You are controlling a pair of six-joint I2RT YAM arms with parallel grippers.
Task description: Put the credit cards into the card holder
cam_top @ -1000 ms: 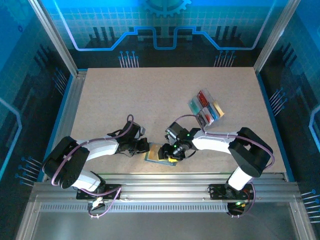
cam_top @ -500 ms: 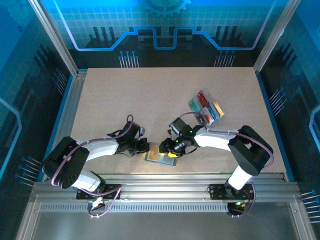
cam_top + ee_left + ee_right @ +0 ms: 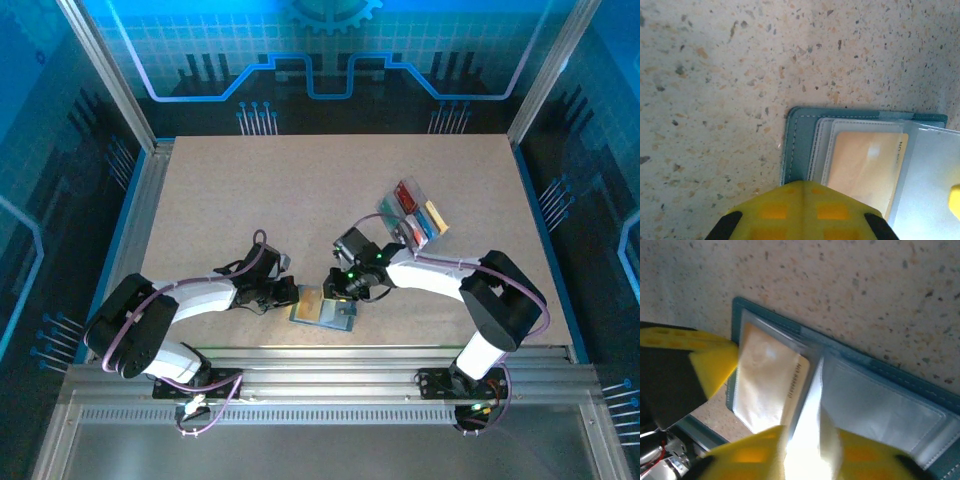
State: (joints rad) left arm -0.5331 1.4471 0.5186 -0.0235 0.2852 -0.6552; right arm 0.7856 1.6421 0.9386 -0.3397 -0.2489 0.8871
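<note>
The card holder [image 3: 322, 312] lies open near the table's front edge, slate-blue with clear sleeves inside. An orange credit card [image 3: 865, 165] sits inside its left sleeve [image 3: 767, 385]. My left gripper [image 3: 292, 296] is shut, and its yellow tips [image 3: 802, 200] press down on the holder's left edge [image 3: 800, 145]. My right gripper [image 3: 343, 296] hangs over the holder's middle. Its jaws [image 3: 810, 440] are closing on a clear sleeve leaf that stands up between them. More credit cards, red [image 3: 407, 192], yellow [image 3: 435, 215] and teal [image 3: 420, 228], lie in the tray.
A clear plastic compartment tray [image 3: 390, 210] stands right of centre, just beyond my right arm. The table's front rail [image 3: 320, 352] runs close below the card holder. In the right wrist view the left gripper's yellow fingertip [image 3: 710, 365] touches the holder's left side.
My right gripper has shifted slightly up and away from the holder's front, and its jaws are closing from half open onto the clear sleeve leaf. The left gripper has stayed put.
</note>
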